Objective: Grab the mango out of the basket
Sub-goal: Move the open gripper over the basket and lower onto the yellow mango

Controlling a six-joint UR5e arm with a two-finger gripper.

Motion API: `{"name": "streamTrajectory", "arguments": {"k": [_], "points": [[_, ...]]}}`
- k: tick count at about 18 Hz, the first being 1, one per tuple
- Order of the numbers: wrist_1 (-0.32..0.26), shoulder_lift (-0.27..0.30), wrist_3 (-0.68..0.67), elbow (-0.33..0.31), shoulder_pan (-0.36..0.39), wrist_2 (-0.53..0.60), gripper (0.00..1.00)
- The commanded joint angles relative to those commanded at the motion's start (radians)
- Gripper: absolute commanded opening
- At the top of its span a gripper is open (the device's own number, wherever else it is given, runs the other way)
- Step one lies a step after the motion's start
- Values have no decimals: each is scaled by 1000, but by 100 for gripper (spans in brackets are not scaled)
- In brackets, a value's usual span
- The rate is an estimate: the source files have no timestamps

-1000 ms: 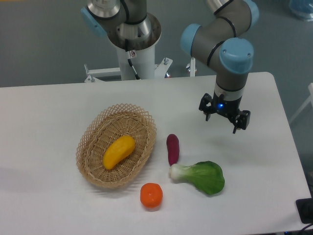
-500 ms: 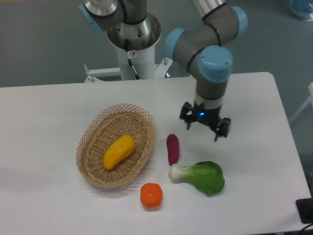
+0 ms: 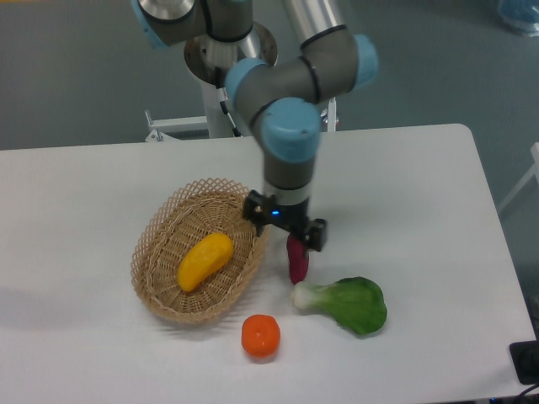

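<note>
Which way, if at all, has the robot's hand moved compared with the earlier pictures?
Yes. The hand has moved left, from the table's right side to the basket's right rim, above the purple vegetable.

No legible text, labels, brands, numbers or signs anywhere in view. Nothing readable on the basket (image 3: 160,282) or its surroundings. The arm's housings and the table (image 3: 421,168) bear no readable markings.

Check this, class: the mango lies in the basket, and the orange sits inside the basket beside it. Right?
Not quite. The mango does lie in the basket, but the orange sits on the table outside it, near its rim. The camera view shows this.
</note>
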Motion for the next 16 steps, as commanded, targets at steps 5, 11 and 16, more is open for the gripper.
{"name": "streamTrajectory", "arguments": {"k": [5, 11, 16], "points": [[3, -20, -71, -9, -78, 8, 100], [5, -51, -100, -15, -118, 11, 100], [8, -74, -100, -26, -132, 11, 100]]}}
